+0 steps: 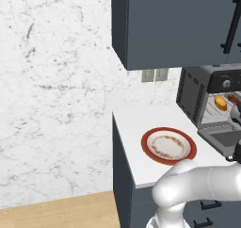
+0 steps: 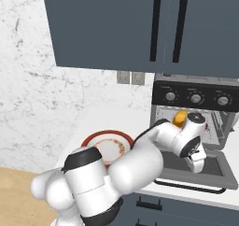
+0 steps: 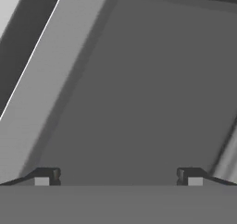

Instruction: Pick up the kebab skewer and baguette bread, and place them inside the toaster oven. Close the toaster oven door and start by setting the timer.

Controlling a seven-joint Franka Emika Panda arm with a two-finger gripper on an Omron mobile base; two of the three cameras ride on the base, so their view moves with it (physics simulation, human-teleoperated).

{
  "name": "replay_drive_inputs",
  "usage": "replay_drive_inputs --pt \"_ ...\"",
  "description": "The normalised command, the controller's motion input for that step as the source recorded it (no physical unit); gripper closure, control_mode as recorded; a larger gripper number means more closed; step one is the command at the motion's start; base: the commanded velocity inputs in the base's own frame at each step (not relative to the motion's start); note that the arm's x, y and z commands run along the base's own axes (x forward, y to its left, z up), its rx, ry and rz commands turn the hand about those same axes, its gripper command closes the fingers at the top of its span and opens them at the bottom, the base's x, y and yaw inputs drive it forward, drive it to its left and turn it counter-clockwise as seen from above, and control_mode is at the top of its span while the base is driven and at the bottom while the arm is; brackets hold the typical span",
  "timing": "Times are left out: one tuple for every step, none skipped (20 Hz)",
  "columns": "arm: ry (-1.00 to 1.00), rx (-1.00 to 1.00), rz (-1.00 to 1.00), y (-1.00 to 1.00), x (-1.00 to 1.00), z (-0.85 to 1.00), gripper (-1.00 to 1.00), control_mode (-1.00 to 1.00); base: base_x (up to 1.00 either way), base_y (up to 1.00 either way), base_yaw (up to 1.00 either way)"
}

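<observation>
On the white worktop's right end, your wide-open, empty gripper (image 3: 118,177) hovers over the dropped grey-framed toaster oven door (image 2: 196,166); it looks rigid and hinged, so lift at its black bar handle (image 2: 189,187).

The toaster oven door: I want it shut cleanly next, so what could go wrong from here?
The toaster oven door lies fully dropped, and the open gripper points down at its window, not at the handle; pushing from here would likely press it down, not lift it. The baguette bread sits near the oven mouth and might catch the closing door.
</observation>
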Motion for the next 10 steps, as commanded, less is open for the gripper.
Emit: replay_drive_inputs --pt "-0.04 0.00 -0.13 0.00 0.43 0.00 -1.00 -1.00 0.00 0.00 0.00" --pt "-0.02 0.00 -0.12 0.00 0.38 0.00 -1.00 -1.00 0.00 0.00 0.00" --pt "-0.01 0.00 -0.12 0.00 0.37 0.00 -1.00 -1.00 0.00 0.00 0.00" --pt "-0.01 0.00 -0.12 0.00 0.32 0.00 -1.00 -1.00 0.00 0.00 0.00" --pt "0.00 0.00 -0.12 0.00 0.35 0.00 -1.00 -1.00 0.00 0.00 0.00" --pt "0.00 0.00 -0.12 0.00 0.36 0.00 -1.00 -1.00 0.00 0.00 0.00" --pt "0.00 0.00 -0.12 0.00 0.31 0.00 -1.00 -1.00 0.00 0.00 0.00" --pt "0.00 0.00 -0.11 0.00 0.29 0.00 -1.00 -1.00 0.00 0.00 0.00" --pt "-0.01 0.00 -0.11 0.00 0.29 0.00 -1.00 -1.00 0.00 0.00 0.00" --pt "-0.02 0.00 -0.11 0.00 0.29 0.00 -1.00 -1.00 0.00 0.00 0.00"
